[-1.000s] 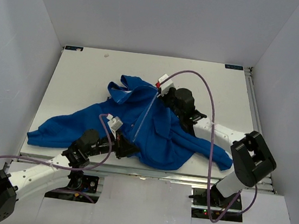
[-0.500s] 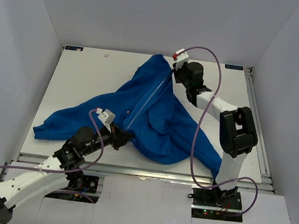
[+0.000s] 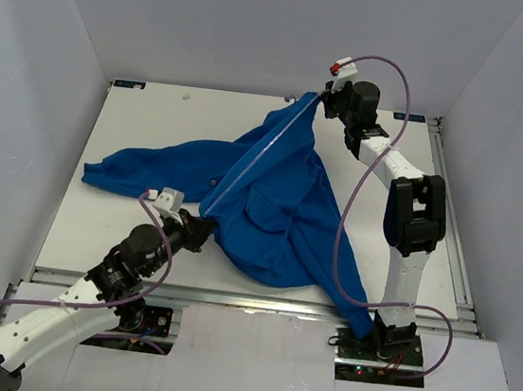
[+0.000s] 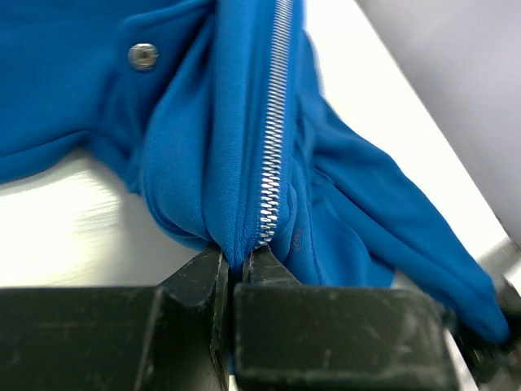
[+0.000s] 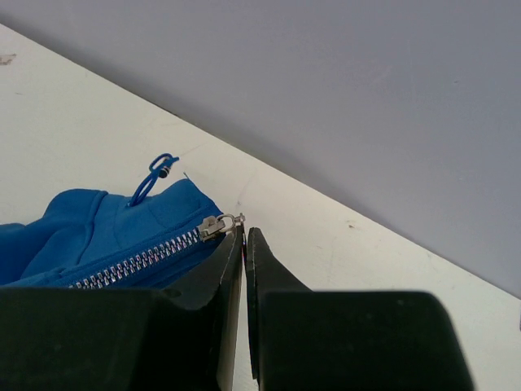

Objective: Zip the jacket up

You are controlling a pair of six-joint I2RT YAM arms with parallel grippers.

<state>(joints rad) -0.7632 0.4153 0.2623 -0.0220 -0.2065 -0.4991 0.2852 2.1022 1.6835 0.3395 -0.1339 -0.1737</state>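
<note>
The blue jacket (image 3: 274,207) lies stretched in a diagonal across the white table (image 3: 157,116). Its silver zipper (image 3: 251,161) runs taut between both grippers, teeth meshed along the length that shows. My left gripper (image 3: 202,230) is shut on the bottom hem at the zipper's lower end (image 4: 264,232). My right gripper (image 3: 325,99) is near the table's back edge, shut on the pull tab of the zipper slider (image 5: 213,226) at the collar. A blue drawcord (image 5: 155,175) sticks out beside the slider.
The back wall (image 3: 282,26) rises close behind the right gripper. One sleeve (image 3: 117,170) trails left across the table. The other sleeve (image 3: 350,288) hangs over the front edge by the right arm's base. A metal snap (image 4: 143,55) sits on the hem.
My right gripper has travelled from mid-table to the back edge, drawing the slider up. The jacket went from bunched to taut. The left gripper shifted slightly left and back with the hem.
</note>
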